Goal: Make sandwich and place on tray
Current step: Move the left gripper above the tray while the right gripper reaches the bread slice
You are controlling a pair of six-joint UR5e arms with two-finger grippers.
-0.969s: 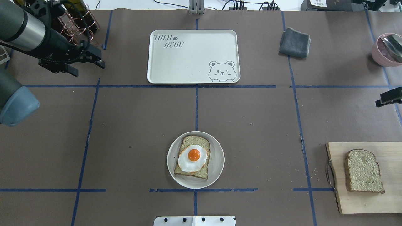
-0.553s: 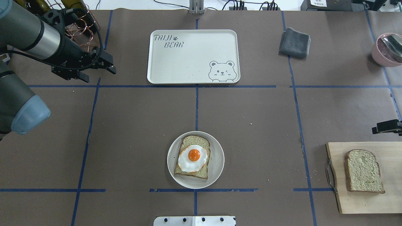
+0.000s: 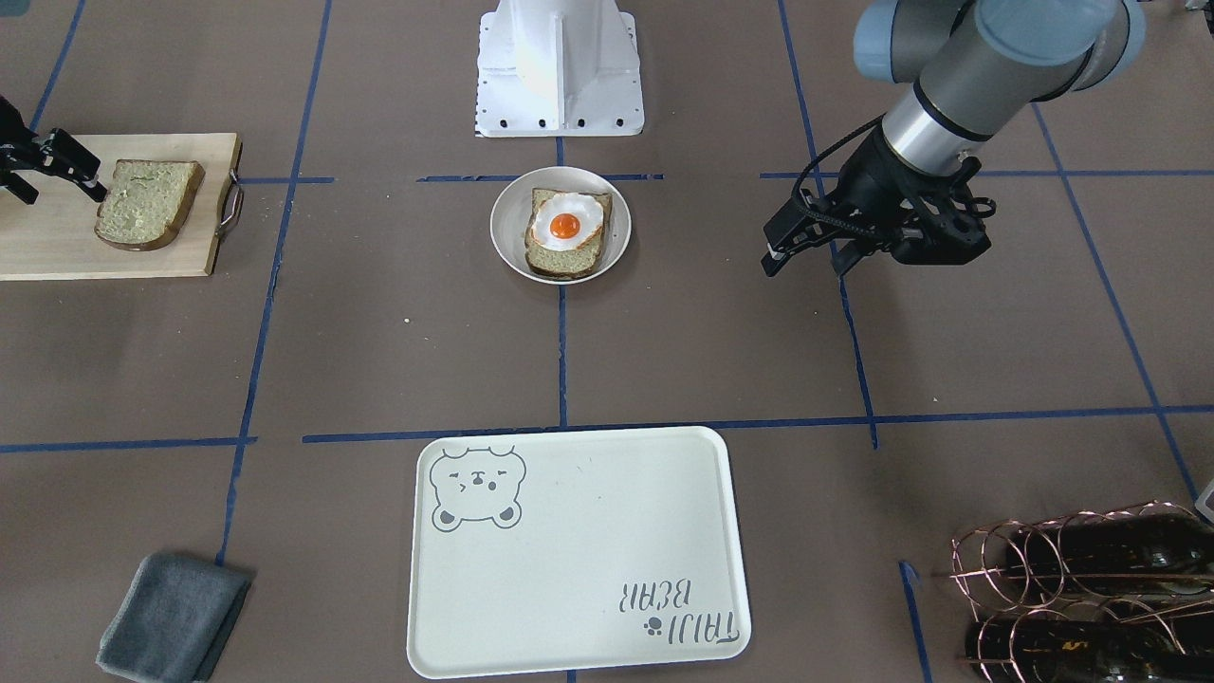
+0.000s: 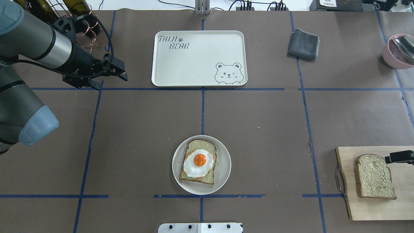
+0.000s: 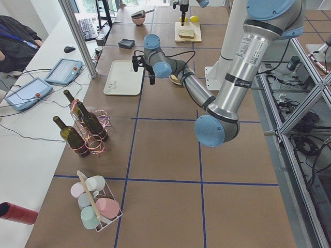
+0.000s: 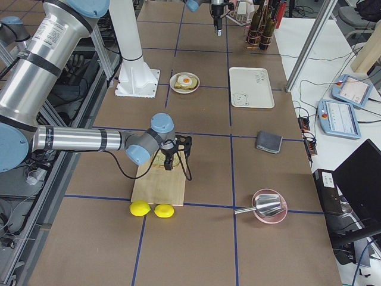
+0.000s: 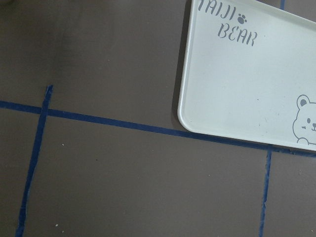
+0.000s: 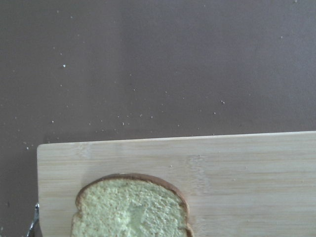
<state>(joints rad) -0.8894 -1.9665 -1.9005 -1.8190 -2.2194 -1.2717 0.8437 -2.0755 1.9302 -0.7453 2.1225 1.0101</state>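
One bread slice [image 4: 202, 145] lies on a small round plate [image 4: 223, 171] with the fried egg [image 4: 199, 161] on top. The second slice [image 4: 373, 176] lies on the wooden cutting board [image 4: 365, 207] at the right and shows in the right wrist view [image 8: 131, 207]. The cream bear tray [image 4: 194, 64] sits bare at the back centre. My left gripper [image 4: 111, 82] hangs open and empty just left of the tray. My right gripper [image 3: 62, 194] is open and empty over the board, beside the slice's far edge; only one finger [image 4: 399, 157] shows overhead.
A folded grey cloth [image 4: 304, 43] lies right of the tray. A pink bowl with a spoon [image 4: 397, 51] stands at the far right. A copper rack with wine bottles [image 3: 1072, 588] stands behind my left arm. Two lemons [image 6: 149, 208] lie beside the board.
My left gripper has moved right toward the tray's left edge. My right gripper has moved toward the robot's side, from open table to over the cutting board by the slice.
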